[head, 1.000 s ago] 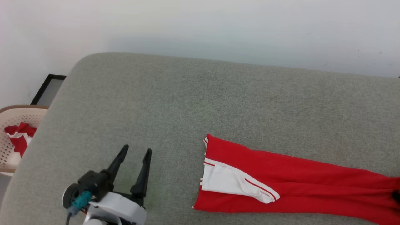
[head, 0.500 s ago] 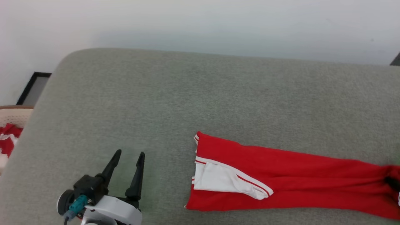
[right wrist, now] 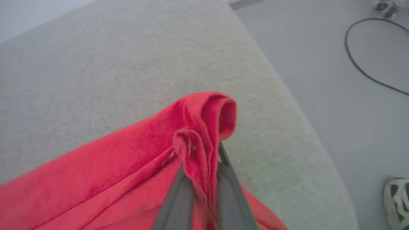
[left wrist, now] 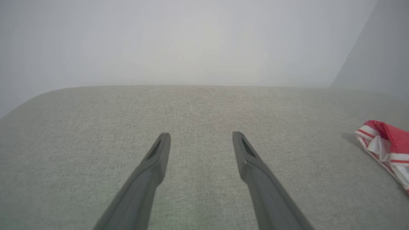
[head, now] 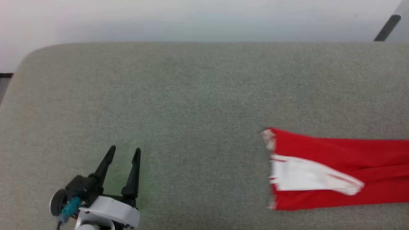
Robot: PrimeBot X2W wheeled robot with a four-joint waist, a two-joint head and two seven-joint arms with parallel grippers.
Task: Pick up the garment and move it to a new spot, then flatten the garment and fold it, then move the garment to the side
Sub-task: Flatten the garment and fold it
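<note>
The red jersey T-shirt with a white sleeve and red-and-white striped trim (head: 345,150) lies in a long strip on the right part of the grey fabric-covered surface (head: 191,95), running off the head view's right edge (its sleeve end is blurred). The right gripper (right wrist: 204,166) is clamped on a bunched red fold near the surface's rounded edge. The left gripper (head: 125,149), well apart from the shirt, sits over bare fabric, jaws spread and empty.
</note>
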